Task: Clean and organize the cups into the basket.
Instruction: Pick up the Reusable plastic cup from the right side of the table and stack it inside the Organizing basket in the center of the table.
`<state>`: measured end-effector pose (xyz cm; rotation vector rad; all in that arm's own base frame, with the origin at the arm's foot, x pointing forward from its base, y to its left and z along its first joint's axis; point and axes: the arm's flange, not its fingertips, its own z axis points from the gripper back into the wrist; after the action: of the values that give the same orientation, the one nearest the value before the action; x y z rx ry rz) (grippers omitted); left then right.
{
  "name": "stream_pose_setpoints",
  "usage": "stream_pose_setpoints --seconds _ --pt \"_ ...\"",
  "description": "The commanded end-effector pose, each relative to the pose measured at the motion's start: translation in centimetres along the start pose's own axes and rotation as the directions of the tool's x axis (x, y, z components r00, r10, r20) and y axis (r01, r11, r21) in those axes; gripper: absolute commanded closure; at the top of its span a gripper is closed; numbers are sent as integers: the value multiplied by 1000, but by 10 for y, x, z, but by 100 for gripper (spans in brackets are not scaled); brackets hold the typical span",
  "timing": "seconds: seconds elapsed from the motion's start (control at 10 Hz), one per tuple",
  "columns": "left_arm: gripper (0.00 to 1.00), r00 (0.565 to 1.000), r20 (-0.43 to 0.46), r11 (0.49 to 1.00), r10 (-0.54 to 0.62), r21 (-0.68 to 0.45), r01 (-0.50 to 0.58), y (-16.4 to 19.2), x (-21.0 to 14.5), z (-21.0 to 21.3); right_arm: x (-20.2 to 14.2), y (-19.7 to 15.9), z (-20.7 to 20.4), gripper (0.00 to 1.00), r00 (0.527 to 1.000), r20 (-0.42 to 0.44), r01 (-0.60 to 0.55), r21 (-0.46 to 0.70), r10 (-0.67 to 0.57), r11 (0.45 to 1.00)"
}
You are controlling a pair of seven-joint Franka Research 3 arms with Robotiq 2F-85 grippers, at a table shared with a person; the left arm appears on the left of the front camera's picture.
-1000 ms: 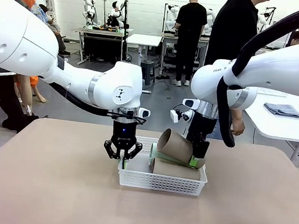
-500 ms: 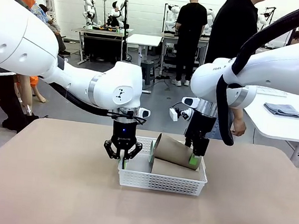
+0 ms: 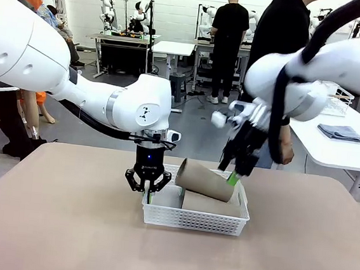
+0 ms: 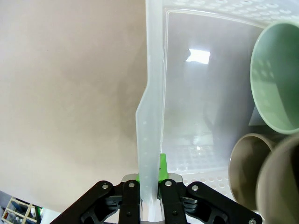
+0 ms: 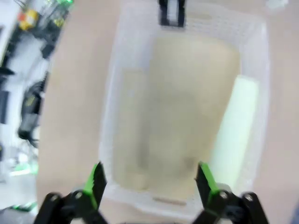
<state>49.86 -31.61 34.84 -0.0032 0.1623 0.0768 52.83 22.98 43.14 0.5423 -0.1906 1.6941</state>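
Observation:
The white mesh basket sits mid-table with three cups lying on their sides in it. One tan cup rests slanted on top of another tan cup. The left wrist view looks into the mint green cup and at two tan rims. My left gripper is shut on the basket's left wall, pinching it between its pads. My right gripper hangs open just above the basket's right end, touching no cup. Its blurred wrist view looks down on my left gripper, the tan cups and the green cup.
A person in black stands close behind the table's far edge. A side table with a folded grey cloth is at the right. Bare tan tabletop surrounds the basket.
My right gripper has opened, let go of the upper tan cup and lifted up. That cup has settled flatter on the others. The left gripper has stayed put.

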Motion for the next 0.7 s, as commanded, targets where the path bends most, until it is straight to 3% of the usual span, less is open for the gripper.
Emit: stream_pose_setpoints --seconds 0.0,0.2,0.4,0.6 --pt "100 1000 -4 1000 -14 4 14 3 -1 1 -73 83 87 0 958 286 -24 -39 34 999" --pt "100 1000 -4 1000 -14 4 14 3 -1 1 -159 143 150 0 854 515 -14 -116 72 993" --pt "100 1000 -4 1000 -14 4 14 3 -1 1 -238 178 167 0 780 624 62 -157 50 986" --pt "100 1000 -4 1000 -14 4 14 3 -1 1 -313 190 163 0 718 694 228 -161 -54 960"
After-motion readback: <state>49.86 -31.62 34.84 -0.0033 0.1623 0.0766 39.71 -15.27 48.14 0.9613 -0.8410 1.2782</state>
